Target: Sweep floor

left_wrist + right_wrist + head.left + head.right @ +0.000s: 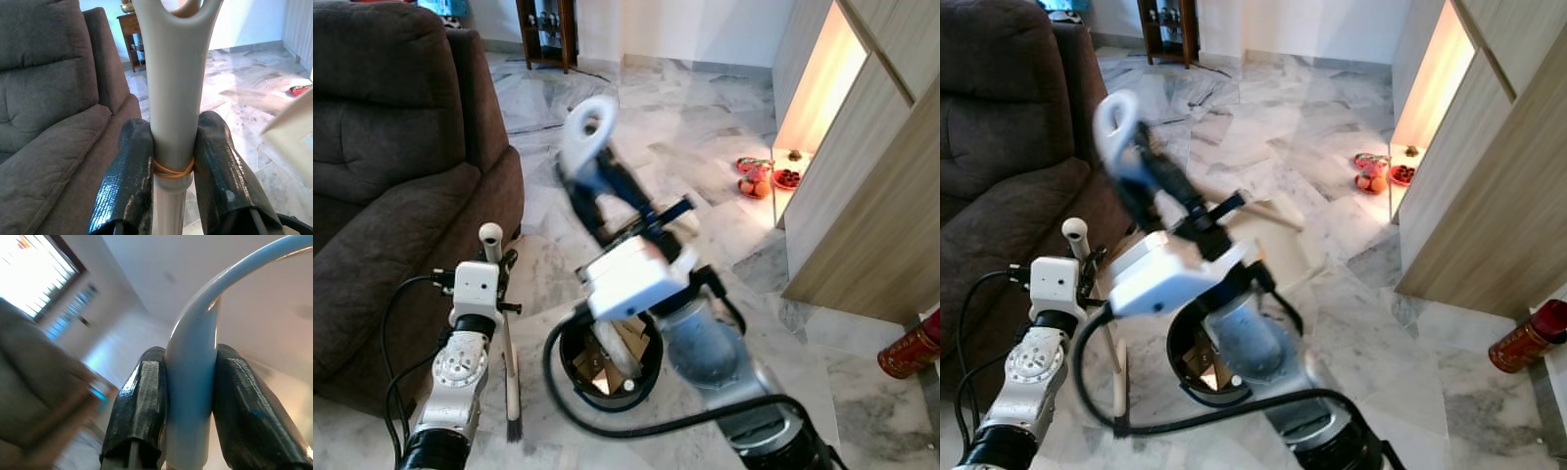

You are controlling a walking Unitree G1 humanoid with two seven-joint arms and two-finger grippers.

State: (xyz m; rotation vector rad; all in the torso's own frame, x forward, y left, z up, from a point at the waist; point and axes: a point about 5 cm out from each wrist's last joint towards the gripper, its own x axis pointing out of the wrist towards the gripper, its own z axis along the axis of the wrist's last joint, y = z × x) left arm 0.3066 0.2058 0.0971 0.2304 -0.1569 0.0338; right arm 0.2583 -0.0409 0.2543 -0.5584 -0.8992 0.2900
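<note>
My left gripper [499, 262] is shut on the pale handle of a broom [492, 238], low on the left beside the sofa. The broom's dark bristles [515, 428] rest on the marble floor. In the left wrist view the fingers [128, 171] clamp the handle [172, 88] at a rubber band. My right gripper [612, 191], blurred and raised in the middle, is shut on the white looped handle of a dustpan [588, 128]. The pan's cream blade [1268, 211] hangs behind the arm. In the right wrist view both pads [144, 396] press the curved handle [191, 362].
A black round bin [646, 377] holding cardboard scraps stands on the floor under my right arm. A brown sofa [391, 176] fills the left. A wooden cabinet [862, 196] lines the right, with red items [759, 176] at its foot and a red can [908, 352] nearer.
</note>
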